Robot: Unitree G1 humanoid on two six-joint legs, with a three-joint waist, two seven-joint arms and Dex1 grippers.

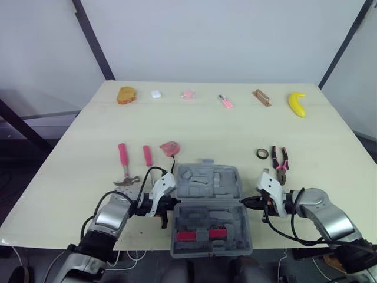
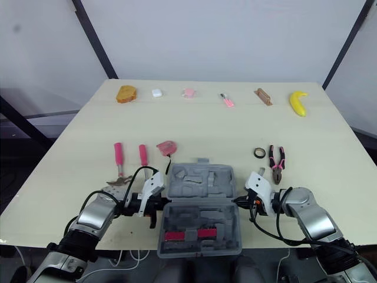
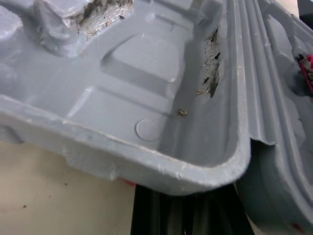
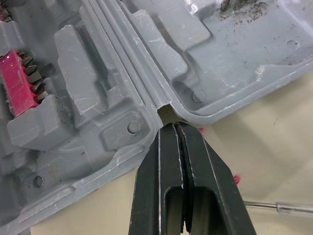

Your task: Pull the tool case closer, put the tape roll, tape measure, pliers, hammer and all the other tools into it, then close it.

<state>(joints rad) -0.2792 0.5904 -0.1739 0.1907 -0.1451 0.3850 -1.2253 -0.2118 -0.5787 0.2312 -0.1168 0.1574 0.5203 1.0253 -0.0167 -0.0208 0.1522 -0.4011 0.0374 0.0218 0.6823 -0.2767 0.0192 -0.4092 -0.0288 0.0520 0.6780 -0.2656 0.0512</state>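
Note:
The grey tool case (image 1: 209, 194) lies open at the table's front middle, lid half away from me, pink bit holders (image 1: 200, 235) in the near half. My left gripper (image 1: 166, 207) presses against the case's left side at the hinge; its dark fingers (image 3: 186, 215) sit together under the rim. On the right side my right gripper (image 4: 178, 126) is shut and empty, tips at the hinge notch. A pink-handled hammer (image 1: 122, 162), a pink-handled tool (image 1: 147, 156) and the pink tape measure (image 1: 169, 148) lie left of the case. Tape roll (image 1: 262, 153) and pliers (image 1: 280, 159) lie to its right.
A thin metal shaft (image 4: 274, 208) lies on the table beside my right gripper. Along the far edge sit an orange-brown lump (image 1: 126, 95), a small white item (image 1: 156, 94), two small pink items (image 1: 188, 94), a wooden block (image 1: 261, 97) and a banana (image 1: 297, 104).

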